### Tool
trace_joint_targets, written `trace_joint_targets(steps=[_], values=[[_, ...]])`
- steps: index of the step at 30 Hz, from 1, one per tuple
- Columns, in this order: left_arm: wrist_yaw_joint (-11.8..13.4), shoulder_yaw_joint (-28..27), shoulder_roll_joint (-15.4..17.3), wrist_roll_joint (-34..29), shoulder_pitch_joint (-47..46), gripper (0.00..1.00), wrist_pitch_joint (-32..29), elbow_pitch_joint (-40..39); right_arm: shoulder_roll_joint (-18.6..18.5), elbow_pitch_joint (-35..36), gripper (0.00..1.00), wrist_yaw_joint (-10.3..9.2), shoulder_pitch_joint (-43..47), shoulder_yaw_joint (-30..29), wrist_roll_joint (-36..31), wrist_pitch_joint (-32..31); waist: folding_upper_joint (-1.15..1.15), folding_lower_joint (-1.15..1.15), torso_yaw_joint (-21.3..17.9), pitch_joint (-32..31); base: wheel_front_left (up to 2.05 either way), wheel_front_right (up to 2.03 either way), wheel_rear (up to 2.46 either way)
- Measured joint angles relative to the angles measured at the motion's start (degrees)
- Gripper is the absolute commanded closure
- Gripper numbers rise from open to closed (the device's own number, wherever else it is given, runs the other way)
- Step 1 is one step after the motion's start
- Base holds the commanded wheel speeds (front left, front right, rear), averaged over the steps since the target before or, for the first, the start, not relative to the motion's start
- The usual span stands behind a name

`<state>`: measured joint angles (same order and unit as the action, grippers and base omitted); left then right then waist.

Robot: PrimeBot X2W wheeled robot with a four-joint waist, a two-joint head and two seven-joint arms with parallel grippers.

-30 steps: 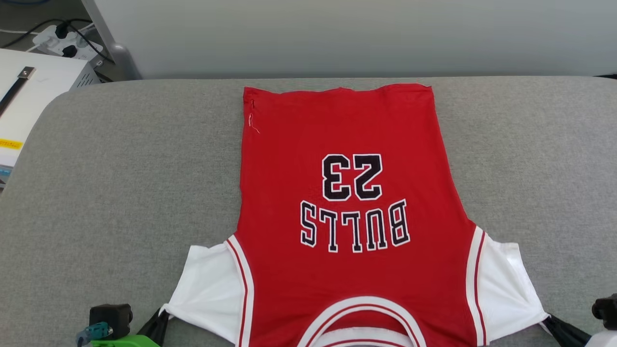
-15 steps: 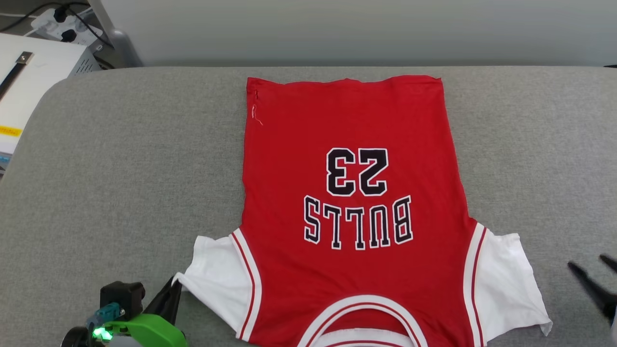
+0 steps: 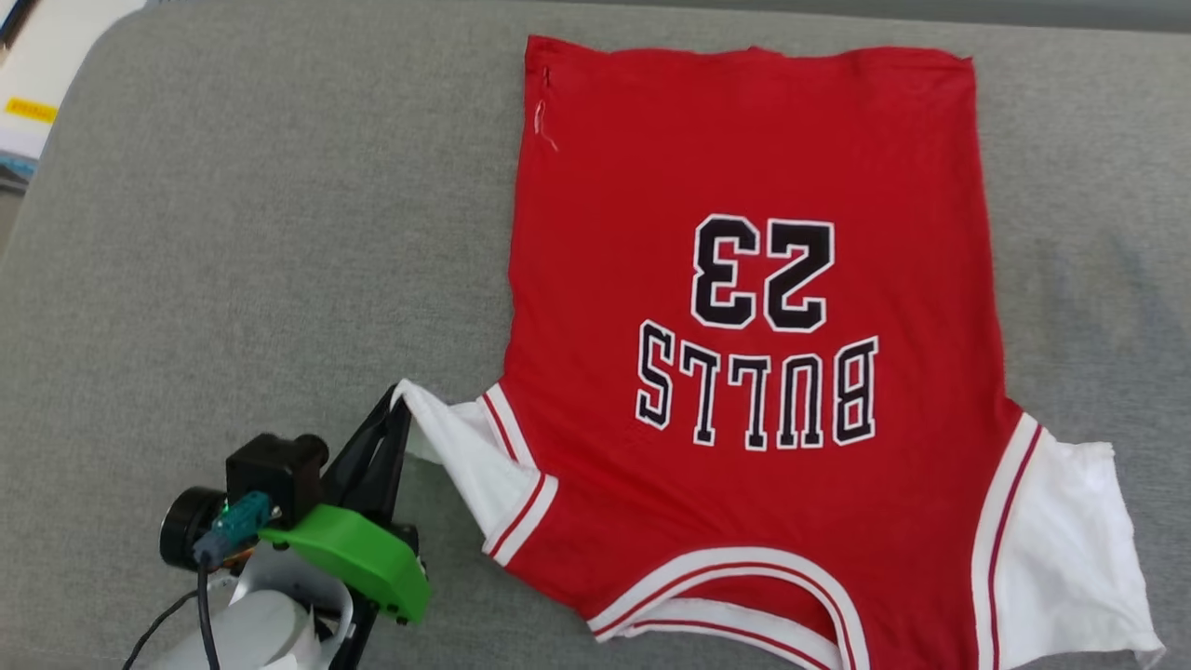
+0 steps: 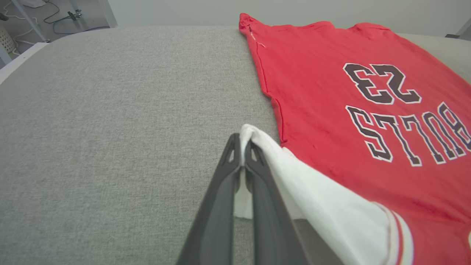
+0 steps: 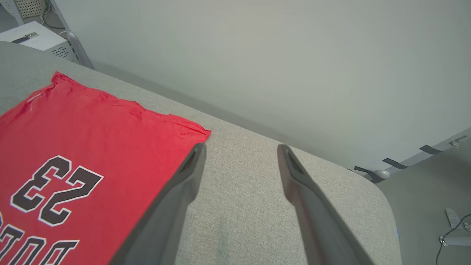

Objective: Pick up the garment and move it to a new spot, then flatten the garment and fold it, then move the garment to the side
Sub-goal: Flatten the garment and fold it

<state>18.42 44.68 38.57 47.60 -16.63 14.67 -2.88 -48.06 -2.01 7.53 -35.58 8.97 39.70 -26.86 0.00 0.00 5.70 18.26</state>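
Garment (image 3: pixel 744 521) lies spread on the grey padded worktop (image 3: pixel 233 233), hem toward the far edge and neckline toward the near edge. Its "BULLS" and "23" lettering reads upside down in the head view. The left claw (image 3: pixel 395 402) is clamped on the tip of the white sleeve (image 3: pixel 461 451) on that side, holding it raised off the worktop and drawn out from the red body. The right claw (image 5: pixel 239 149) hangs with its 2 fingers apart above the worktop, near the hem's far right corner and clear of the cloth.

garment (image 3: pixel 744 233) on padded surface (image 3: pixel 233 233) | left pincer (image 3: pixel 396 400) at its left sleeve tip | right pincer (image 5: pixel 239 148) right of its far corner
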Motion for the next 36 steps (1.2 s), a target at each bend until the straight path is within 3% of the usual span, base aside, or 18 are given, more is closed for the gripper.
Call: trace_joint_targets(steps=[6,10,20,24,25,26,36], values=[[0.0,-0.3,-2.5,-3.1,-3.5,1.0,0.0,-1.6,4.3,-9.7,0.0,0.0,-19.3,5.3,0.7,-22.3,0.0,0.0,3.1,6.1,0.0,0.0,0.0],[-0.5,-0.2,-4.2,-4.3,-5.6,1.0,0.0,-1.9,6.8,-17.0,0.0,0.0,-28.4,5.8,-2.7,-29.5,0.0,0.01,5.0,10.2,0.0,0.0,0.0],[-4.0,-2.4,-7.5,-9.0,-9.6,1.0,0.0,-0.5,12.7,-29.2,0.0,-0.02,-35.3,6.0,-9.9,-30.7,0.0,0.02,10.6,20.5,0.0,0.0,0.0],[-5.0,-2.6,-8.3,-10.1,-9.9,1.0,0.2,0.4,11.0,-29.9,0.0,-0.02,-35.2,6.2,-9.7,-31.1,0.0,0.01,12.1,22.0,0.0,0.0,0.0],[-5.2,-2.7,-8.5,-10.3,-9.9,1.0,0.2,0.5,10.6,-29.8,0.82,-0.02,-35.2,6.3,-9.6,-31.1,0.0,0.0,12.4,22.2,0.0,0.0,0.0],[-5.4,-2.8,-8.6,-10.3,-9.9,1.0,0.3,0.7,10.5,-29.6,1.0,-0.02,-35.2,6.3,-9.4,-31.1,0.0,0.0,12.4,22.2,0.0,0.0,0.0],[-6.6,-3.8,-9.1,-10.8,-8.6,1.0,0.4,4.7,11.2,-31.1,1.0,-0.02,-34.4,7.9,-7.9,-24.2,0.0,0.01,11.1,18.4,0.0,0.0,0.0]])
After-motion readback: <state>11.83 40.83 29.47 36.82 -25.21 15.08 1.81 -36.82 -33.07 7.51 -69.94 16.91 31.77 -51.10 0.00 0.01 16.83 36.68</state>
